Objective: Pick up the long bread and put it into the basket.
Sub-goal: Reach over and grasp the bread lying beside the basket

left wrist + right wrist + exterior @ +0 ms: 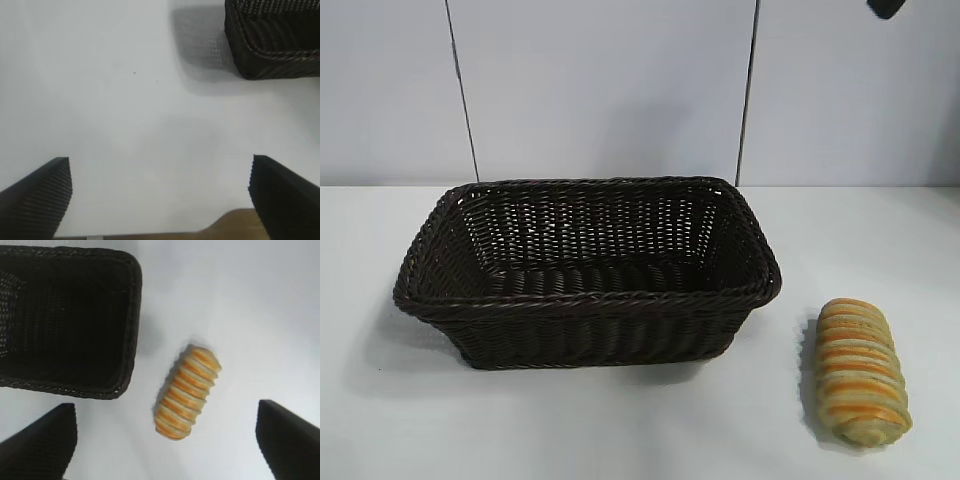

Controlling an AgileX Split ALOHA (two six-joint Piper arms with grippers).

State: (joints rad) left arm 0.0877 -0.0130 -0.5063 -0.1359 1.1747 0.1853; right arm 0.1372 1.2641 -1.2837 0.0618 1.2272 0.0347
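The long bread (860, 372), an oblong tan loaf with orange and pale yellow stripes, lies on the white table to the right of the basket (586, 300). The basket is dark brown wicker and holds nothing. My right gripper (166, 427) is open, high above the table, with the bread (187, 391) between its fingers and a little ahead, and the basket's rim (131, 335) beside it. In the exterior view only a dark bit of the right arm (886, 7) shows at the top edge. My left gripper (160, 182) is open over bare table, near the basket's corner (272, 47).
The white table (640, 430) spreads around the basket and bread. A pale wall with two dark vertical seams (462, 95) stands behind. The table's near edge and a wooden strip (235, 225) show in the left wrist view.
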